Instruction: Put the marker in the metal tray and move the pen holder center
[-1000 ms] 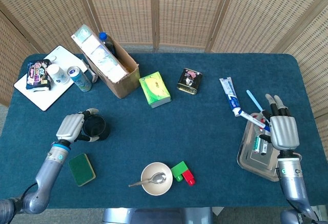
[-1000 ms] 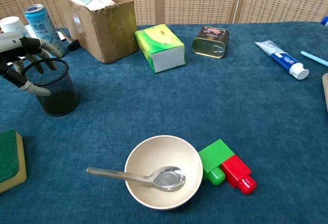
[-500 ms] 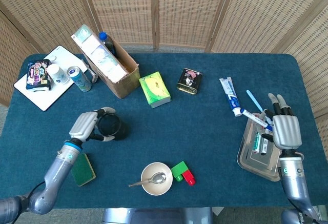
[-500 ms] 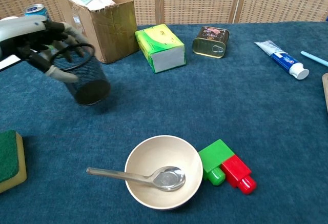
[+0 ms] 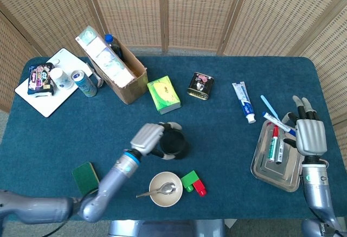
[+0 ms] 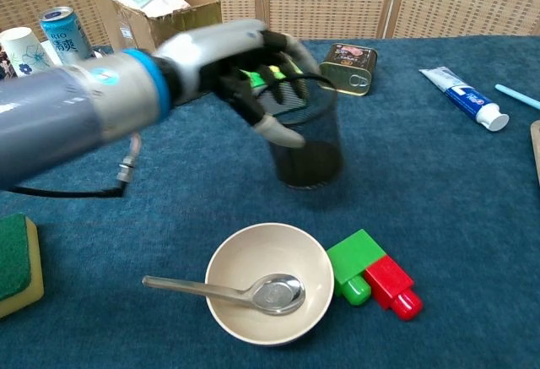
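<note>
Pen holder (image 5: pixel 174 143), clamped at its rim by the left hand (image 5: pixel 147 138), sits near the table's (image 5: pixel 217 139) middle, behind the bowl (image 5: pixel 166 189); it should be set down upright before release. Marker (image 5: pixel 274 138) lies in the tray (image 5: pixel 275 173) at the right edge; the right hand (image 5: pixel 309 134) hovers there, fingers apart.

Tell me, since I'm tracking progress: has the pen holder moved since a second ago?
Yes. The pen holder, held by the left robot hand, has travelled right, from near the green sponge to just behind the bowl.
</note>
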You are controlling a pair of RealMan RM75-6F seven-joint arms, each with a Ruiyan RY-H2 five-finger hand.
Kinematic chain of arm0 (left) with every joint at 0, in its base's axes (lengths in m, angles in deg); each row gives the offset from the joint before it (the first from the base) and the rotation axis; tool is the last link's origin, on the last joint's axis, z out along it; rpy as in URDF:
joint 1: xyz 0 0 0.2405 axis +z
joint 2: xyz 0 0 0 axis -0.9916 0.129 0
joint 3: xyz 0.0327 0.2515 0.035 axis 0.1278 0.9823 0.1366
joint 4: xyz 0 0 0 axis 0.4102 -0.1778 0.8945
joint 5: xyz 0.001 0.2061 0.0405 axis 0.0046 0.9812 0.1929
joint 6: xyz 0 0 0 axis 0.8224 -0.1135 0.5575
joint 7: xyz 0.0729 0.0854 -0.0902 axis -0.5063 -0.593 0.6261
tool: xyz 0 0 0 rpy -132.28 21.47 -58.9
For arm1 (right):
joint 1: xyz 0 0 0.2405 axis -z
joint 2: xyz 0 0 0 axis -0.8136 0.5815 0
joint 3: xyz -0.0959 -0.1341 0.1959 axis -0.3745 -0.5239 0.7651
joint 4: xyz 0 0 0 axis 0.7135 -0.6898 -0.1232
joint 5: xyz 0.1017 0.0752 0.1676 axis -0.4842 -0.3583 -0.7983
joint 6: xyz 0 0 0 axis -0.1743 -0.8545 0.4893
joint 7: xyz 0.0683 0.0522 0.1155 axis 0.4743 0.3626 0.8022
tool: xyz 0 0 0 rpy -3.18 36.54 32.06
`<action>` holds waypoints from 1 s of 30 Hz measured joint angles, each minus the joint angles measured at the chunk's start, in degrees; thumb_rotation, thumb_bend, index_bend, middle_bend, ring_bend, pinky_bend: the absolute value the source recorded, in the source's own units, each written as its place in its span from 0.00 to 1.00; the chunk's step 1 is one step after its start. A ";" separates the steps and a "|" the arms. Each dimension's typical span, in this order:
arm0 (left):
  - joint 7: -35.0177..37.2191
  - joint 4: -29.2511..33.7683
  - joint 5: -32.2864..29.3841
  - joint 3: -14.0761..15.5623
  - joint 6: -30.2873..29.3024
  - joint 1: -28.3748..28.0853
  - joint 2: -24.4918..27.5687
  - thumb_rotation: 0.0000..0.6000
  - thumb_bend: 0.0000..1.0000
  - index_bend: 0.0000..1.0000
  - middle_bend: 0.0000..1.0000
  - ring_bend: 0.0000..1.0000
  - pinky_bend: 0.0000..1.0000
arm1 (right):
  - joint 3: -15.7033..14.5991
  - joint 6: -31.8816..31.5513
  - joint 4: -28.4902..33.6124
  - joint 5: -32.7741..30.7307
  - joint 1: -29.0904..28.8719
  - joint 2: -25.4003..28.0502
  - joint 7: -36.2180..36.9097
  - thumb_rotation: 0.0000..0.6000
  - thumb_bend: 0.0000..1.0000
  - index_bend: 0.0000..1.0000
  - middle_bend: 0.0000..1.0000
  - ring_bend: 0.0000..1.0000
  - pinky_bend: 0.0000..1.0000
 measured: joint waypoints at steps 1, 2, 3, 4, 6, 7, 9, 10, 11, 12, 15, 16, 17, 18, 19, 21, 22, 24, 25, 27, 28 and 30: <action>-1.12 -0.73 -0.84 -0.09 -0.05 -0.94 -1.14 1.00 0.18 0.28 0.44 0.36 0.55 | 0.05 0.09 -0.16 -0.13 -0.01 0.00 0.14 1.00 0.42 0.59 0.04 0.05 0.24; -2.38 -1.78 -1.91 -0.20 -0.10 -2.06 -2.53 1.00 0.18 0.28 0.44 0.36 0.55 | 0.09 0.18 -0.30 -0.25 -0.01 0.01 0.29 1.00 0.42 0.59 0.04 0.06 0.24; -3.20 -2.57 -2.59 -0.27 -0.16 -2.79 -3.47 1.00 0.18 0.28 0.44 0.36 0.55 | 0.12 0.30 -0.46 -0.36 -0.01 0.03 0.48 1.00 0.42 0.59 0.04 0.06 0.24; -4.24 -3.66 -3.20 -0.34 -0.32 -3.64 -4.62 1.00 0.18 0.29 0.44 0.36 0.55 | 0.14 0.37 -0.61 -0.42 0.00 0.05 0.63 1.00 0.42 0.59 0.04 0.06 0.24; -5.74 -5.41 -3.61 -0.37 -0.68 -4.76 -6.22 1.00 0.18 0.29 0.44 0.36 0.55 | 0.13 0.48 -1.02 -0.58 0.10 0.18 0.96 1.00 0.42 0.59 0.04 0.06 0.24; -6.64 -6.66 -3.79 -0.38 -1.07 -5.41 -7.35 1.00 0.18 0.29 0.44 0.36 0.55 | 0.12 0.51 -1.24 -0.61 0.16 0.24 1.17 1.00 0.42 0.59 0.04 0.06 0.24; -7.57 -8.45 -3.99 -0.42 -1.78 -6.28 -8.99 1.00 0.18 0.30 0.44 0.36 0.55 | 0.15 0.56 -1.53 -0.77 0.29 0.39 1.73 1.00 0.42 0.59 0.04 0.06 0.24; -7.93 -9.51 -4.01 -0.45 -2.35 -6.71 -9.84 1.00 0.18 0.30 0.44 0.36 0.55 | 0.18 0.56 -1.67 -0.83 0.37 0.49 1.98 1.00 0.42 0.59 0.04 0.06 0.24; -8.25 -10.20 -3.99 -0.47 -2.81 -6.98 -10.38 1.00 0.18 0.29 0.44 0.36 0.55 | 0.18 0.54 -1.81 -0.85 0.45 0.61 2.15 1.00 0.42 0.59 0.04 0.06 0.24; -8.55 -10.77 -3.96 -0.49 -3.25 -7.20 -10.85 1.00 0.18 0.29 0.43 0.36 0.55 | 0.17 0.49 -1.92 -0.82 0.52 0.71 2.28 1.00 0.42 0.59 0.04 0.06 0.24; -8.86 -11.65 -3.90 -0.47 -3.69 -7.64 -11.65 1.00 0.17 0.25 0.31 0.27 0.50 | 0.14 0.39 -2.10 -0.72 0.67 0.95 2.70 1.00 0.42 0.59 0.04 0.06 0.24; -8.87 -11.60 -4.01 -0.39 -3.48 -7.66 -11.60 1.00 0.17 0.22 0.23 0.20 0.46 | 0.13 0.39 -2.17 -0.72 0.71 1.06 2.84 1.00 0.42 0.59 0.04 0.06 0.24; -8.86 -11.47 -4.23 -0.35 -3.17 -7.68 -11.50 1.00 0.16 0.20 0.17 0.15 0.44 | 0.13 0.41 -2.26 -0.72 0.75 1.15 2.95 1.00 0.42 0.59 0.04 0.06 0.24; -8.80 -11.23 -4.53 -0.35 -2.77 -7.70 -11.33 1.00 0.16 0.18 0.10 0.09 0.40 | 0.13 0.46 -2.27 -0.76 0.79 1.22 3.09 1.00 0.42 0.59 0.04 0.06 0.24; -8.64 -10.74 -4.90 -0.45 -2.32 -7.70 -11.06 1.00 0.16 0.16 0.05 0.04 0.36 | 0.13 0.46 -2.26 -0.77 0.81 1.26 3.12 1.00 0.42 0.59 0.04 0.06 0.24; -8.31 -9.83 -4.88 -0.60 -2.24 -7.64 -10.51 1.00 0.16 0.14 0.00 0.00 0.31 | 0.11 0.36 -2.17 -0.75 0.86 1.31 2.97 1.00 0.42 0.59 0.04 0.06 0.24; -8.23 -9.26 -4.71 -0.63 -2.32 -7.58 -10.07 1.00 0.15 0.14 0.00 0.00 0.29 | 0.14 0.30 -2.09 -0.75 0.87 1.32 2.94 1.00 0.42 0.59 0.04 0.06 0.24; -8.23 -8.43 -4.66 -0.58 -2.32 -7.48 -9.30 1.00 0.15 0.13 0.00 0.00 0.27 | 0.25 0.16 -1.84 -0.81 0.89 1.35 2.86 1.00 0.42 0.59 0.04 0.06 0.24; -8.24 -7.85 -4.64 -0.51 -2.33 -7.37 -8.75 1.00 0.15 0.12 0.00 0.00 0.25 | 0.29 0.08 -1.74 -0.81 0.89 1.36 2.73 1.00 0.42 0.59 0.04 0.06 0.24; -8.15 -6.85 -4.43 -0.38 -2.45 -7.12 -7.91 1.00 0.15 0.11 0.00 0.00 0.24 | 0.39 -0.08 -1.39 -0.86 0.90 1.35 2.55 1.00 0.42 0.59 0.04 0.06 0.24; -8.04 -6.02 -4.10 -0.26 -2.65 -6.86 -7.22 1.00 0.15 0.11 0.00 0.00 0.22 | 0.42 -0.12 -1.23 -0.90 0.90 1.35 2.51 1.00 0.42 0.59 0.04 0.06 0.24; -7.83 -4.50 -3.36 -0.04 -3.09 -6.35 -5.97 1.00 0.15 0.10 0.00 0.00 0.16 | 0.46 -0.20 -1.01 -0.92 0.90 1.33 2.31 1.00 0.42 0.59 0.04 0.06 0.24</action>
